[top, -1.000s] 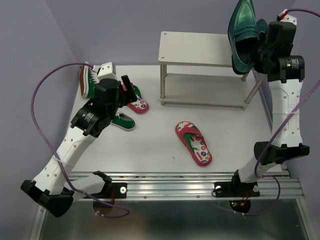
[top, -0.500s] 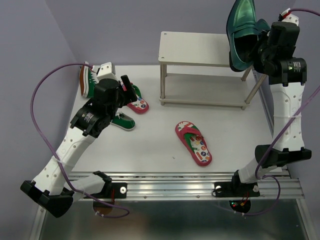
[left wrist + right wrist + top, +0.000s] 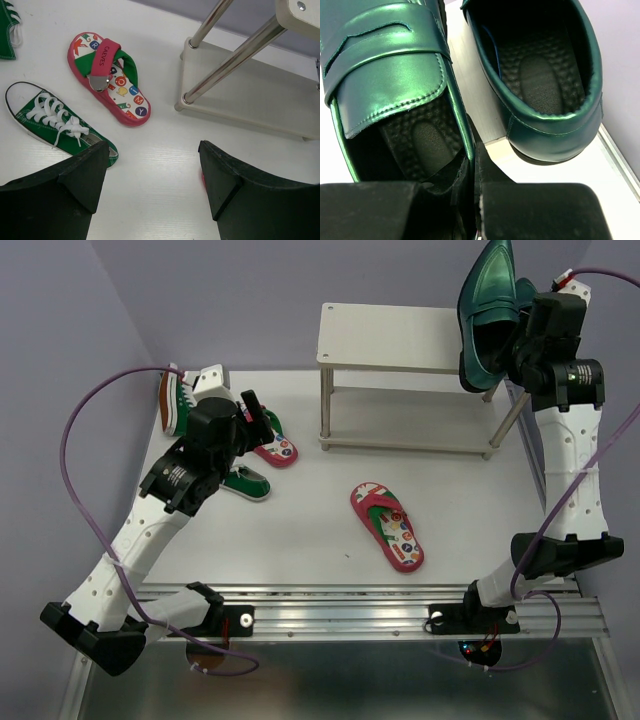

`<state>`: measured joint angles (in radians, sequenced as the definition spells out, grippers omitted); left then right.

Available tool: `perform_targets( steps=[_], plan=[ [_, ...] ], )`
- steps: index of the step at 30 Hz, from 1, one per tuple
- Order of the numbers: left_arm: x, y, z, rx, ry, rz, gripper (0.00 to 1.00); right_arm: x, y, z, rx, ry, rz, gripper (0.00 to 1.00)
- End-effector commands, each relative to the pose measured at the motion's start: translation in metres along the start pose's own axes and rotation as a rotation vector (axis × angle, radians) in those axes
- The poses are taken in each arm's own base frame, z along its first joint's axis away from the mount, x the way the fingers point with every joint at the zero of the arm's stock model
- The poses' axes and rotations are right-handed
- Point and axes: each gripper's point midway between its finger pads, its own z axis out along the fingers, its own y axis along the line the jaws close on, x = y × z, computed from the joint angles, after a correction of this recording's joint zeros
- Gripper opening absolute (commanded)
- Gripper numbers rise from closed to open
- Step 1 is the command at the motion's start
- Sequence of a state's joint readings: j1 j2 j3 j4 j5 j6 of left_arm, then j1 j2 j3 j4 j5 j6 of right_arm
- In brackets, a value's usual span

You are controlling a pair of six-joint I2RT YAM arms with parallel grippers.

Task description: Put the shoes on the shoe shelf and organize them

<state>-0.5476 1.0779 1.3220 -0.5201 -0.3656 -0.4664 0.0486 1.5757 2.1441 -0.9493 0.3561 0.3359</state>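
My right gripper (image 3: 508,340) is shut on the side wall of a shiny teal loafer (image 3: 489,310) and holds it toe-up over the right end of the pale shoe shelf (image 3: 390,338). In the right wrist view the held loafer (image 3: 390,75) is on the left, pinched at the gripper (image 3: 476,170). The second loafer (image 3: 545,80) lies on the shelf board (image 3: 480,110) beside it. My left gripper (image 3: 256,416) is open and empty above the table, near a red flip-flop (image 3: 107,77) and a green sneaker (image 3: 55,120).
A second flip-flop (image 3: 387,527) lies mid-table in front of the shelf. The second sneaker (image 3: 175,400) lies on its side at the far left. The shelf's metal legs (image 3: 225,65) and lower board (image 3: 250,95) show in the left wrist view. Purple cables loop beside both arms.
My right gripper has barely moved the teal loafer over the shelf's right end. The left arm has not moved.
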Motion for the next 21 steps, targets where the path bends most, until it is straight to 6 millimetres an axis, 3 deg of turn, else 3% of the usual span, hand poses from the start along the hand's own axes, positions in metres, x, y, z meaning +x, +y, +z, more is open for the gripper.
perform_targets(
  steps=[1, 3, 5, 13, 16, 21],
  plan=[
    [-0.012, -0.003, -0.007, 0.027, -0.045, -0.024, 0.83, -0.064, 0.003, -0.024, -0.035, -0.235, 0.097, 0.01],
    [-0.013, -0.004, -0.007, 0.03, -0.047, -0.026, 0.83, -0.064, 0.004, -0.023, -0.036, -0.233, 0.095, 0.02],
    [-0.014, -0.004, -0.008, 0.031, -0.048, -0.025, 0.83, -0.066, 0.005, -0.025, -0.047, -0.237, 0.094, 0.12],
    [-0.015, -0.006, -0.008, 0.043, -0.049, -0.029, 0.83, -0.083, 0.022, -0.04, -0.15, -0.266, 0.092, 0.73],
    [-0.014, -0.008, -0.007, 0.049, -0.048, -0.03, 0.83, -0.086, 0.032, -0.046, -0.208, -0.27, 0.077, 0.89],
    [-0.014, -0.009, -0.006, 0.05, -0.047, -0.032, 0.83, -0.092, 0.042, -0.064, -0.297, -0.292, 0.049, 0.99]
  ],
)
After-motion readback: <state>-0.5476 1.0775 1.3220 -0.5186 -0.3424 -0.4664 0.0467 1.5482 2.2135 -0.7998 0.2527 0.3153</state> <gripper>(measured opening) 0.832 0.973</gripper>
